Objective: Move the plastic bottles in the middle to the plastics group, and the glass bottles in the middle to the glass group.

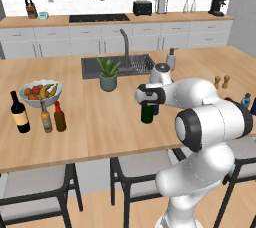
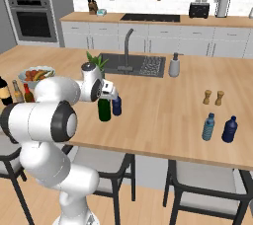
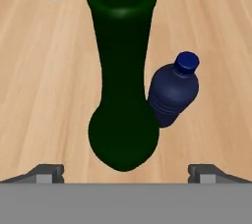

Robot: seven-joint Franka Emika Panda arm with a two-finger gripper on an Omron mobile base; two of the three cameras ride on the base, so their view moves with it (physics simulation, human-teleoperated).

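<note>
The gripper [image 3: 126, 173] hangs wide open above one dark green wine bottle [image 3: 122, 85] (upright, mid-counter), one small deep-blue bottle [image 3: 173, 92] just beside it. Three glass bottles [image 1: 44, 114] stand left; two blue plastic bottles [image 2: 220, 128] right.

The wine bottle [image 3: 123, 80] is dark green, the small plastic bottle [image 3: 173, 93] beside it deep blue (cap included). The counter [image 3: 44, 70] shows pale wood grain. A black wine bottle [image 1: 20, 112] carries a cream label.
</note>
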